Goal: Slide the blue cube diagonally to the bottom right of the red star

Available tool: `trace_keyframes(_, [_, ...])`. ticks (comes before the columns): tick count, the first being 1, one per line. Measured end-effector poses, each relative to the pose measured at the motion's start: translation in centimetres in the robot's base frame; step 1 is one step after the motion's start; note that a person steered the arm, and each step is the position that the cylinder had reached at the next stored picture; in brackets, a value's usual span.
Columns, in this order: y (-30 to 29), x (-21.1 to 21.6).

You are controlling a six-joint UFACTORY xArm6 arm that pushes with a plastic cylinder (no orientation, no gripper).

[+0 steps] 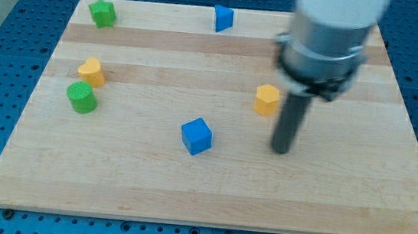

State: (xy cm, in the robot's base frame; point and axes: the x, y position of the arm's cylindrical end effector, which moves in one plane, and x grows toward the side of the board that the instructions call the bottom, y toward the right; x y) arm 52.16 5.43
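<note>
Tip right of blue cube, red star not visible.

Blue cube (196, 136) sits near the centre of the tabletop (339, 206), toward the near side. My tip (279, 151) rests on the wood to the cube's right, apart from it, just near-right of a yellow block (267, 99). No gripper on this rig, only the rod, so nothing is grasped. Far edge: green block (102, 13) at left, second blue block (223, 18) at centre. Left side: another yellow block (91, 71), with a green cylinder (82, 97) just in front.
</note>
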Motion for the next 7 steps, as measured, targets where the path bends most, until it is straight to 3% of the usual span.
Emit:
trace_keyframes(1, [-7.2, 4.1])
trace_keyframes(2, [-16.6, 4.9])
trace_keyframes(3, [-18.1, 1.5])
trace_keyframes(5, [2.5, -2.1])
trace_keyframes(6, [7.8, -2.8])
trace_keyframes(7, [6.4, -2.7])
